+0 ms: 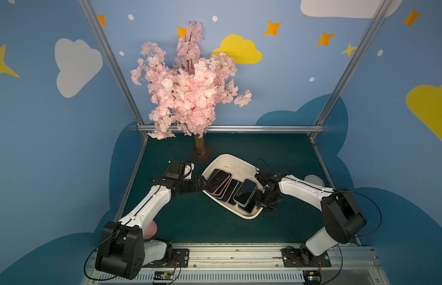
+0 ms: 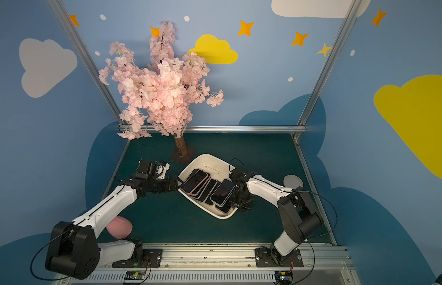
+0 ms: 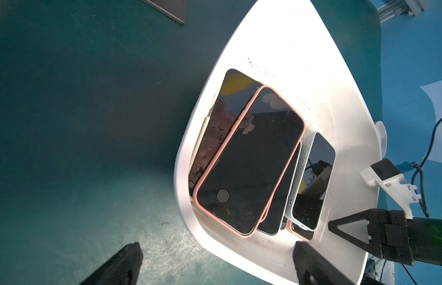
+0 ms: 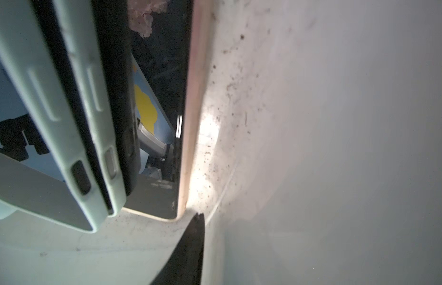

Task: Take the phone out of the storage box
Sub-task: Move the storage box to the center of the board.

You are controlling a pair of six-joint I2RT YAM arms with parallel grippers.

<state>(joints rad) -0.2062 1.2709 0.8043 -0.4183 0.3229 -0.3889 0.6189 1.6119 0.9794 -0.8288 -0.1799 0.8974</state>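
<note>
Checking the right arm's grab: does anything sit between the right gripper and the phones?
Nothing visible. The right gripper reaches into the box, right beside the pale-cased phone topping that end's stack; its finger sits between a pink-edged phone and the wall.

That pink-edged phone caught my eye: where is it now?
In both top views, the pink-edged phone lies under the pale-cased phone at the storage box's end nearest the right arm.
</note>
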